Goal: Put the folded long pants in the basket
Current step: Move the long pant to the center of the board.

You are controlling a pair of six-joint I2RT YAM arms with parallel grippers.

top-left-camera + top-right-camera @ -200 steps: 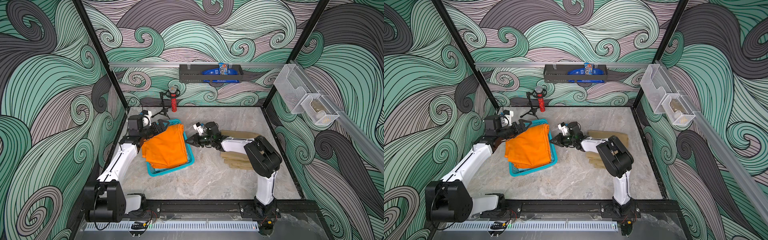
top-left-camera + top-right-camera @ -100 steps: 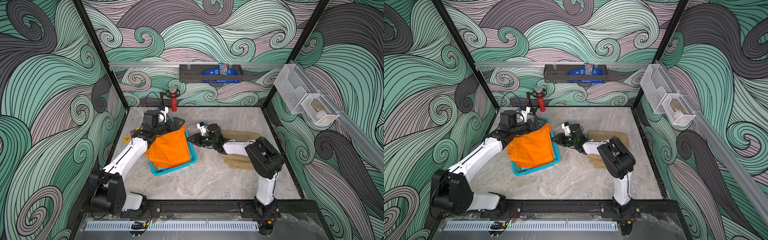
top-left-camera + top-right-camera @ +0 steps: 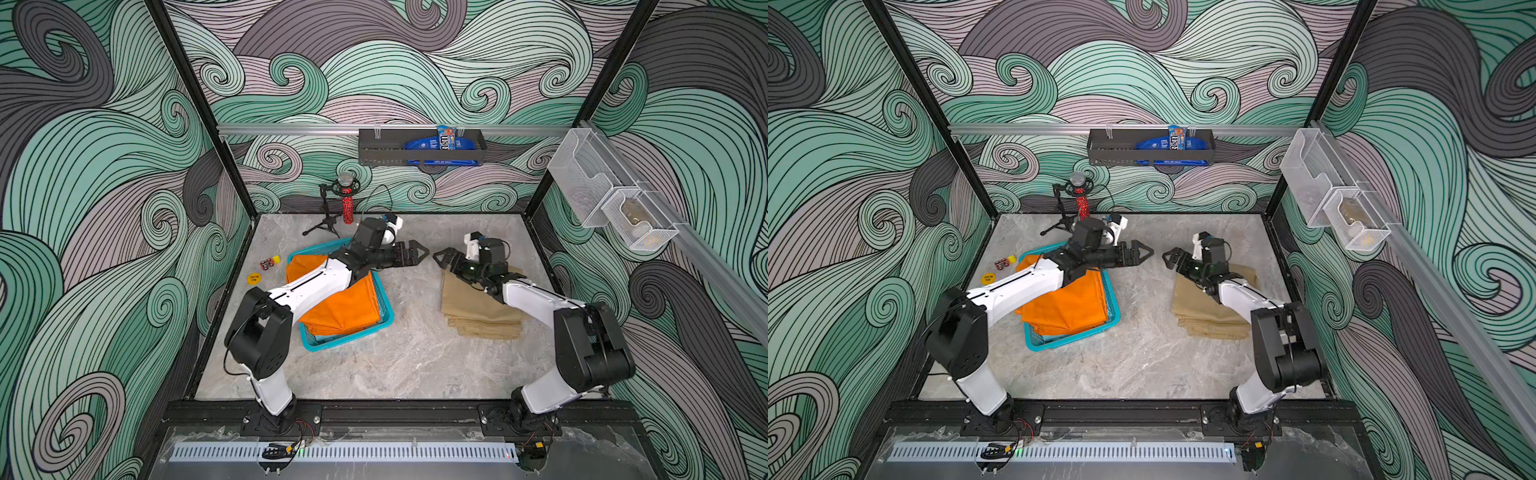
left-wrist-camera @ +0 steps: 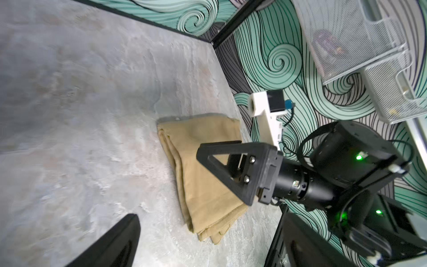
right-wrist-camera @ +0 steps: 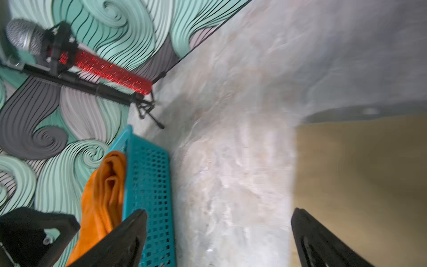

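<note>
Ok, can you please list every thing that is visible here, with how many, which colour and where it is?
orange pants: one, orange, folded, in the basket
tan pants: one, tan, folded, on the table, right of the basket
basket: one, turquoise, on the table
microphone: one, red with a silver head, on a black stand at the back
rack: one, dark, on the back wall, holds blue packets
wire bins: two, white, on the right wall
disc: one, yellow, left of the basket
small item: one, red and yellow, beside the disc
table: one, grey
left gripper: one, black, open, empty
right gripper: one, black, open, empty
</note>
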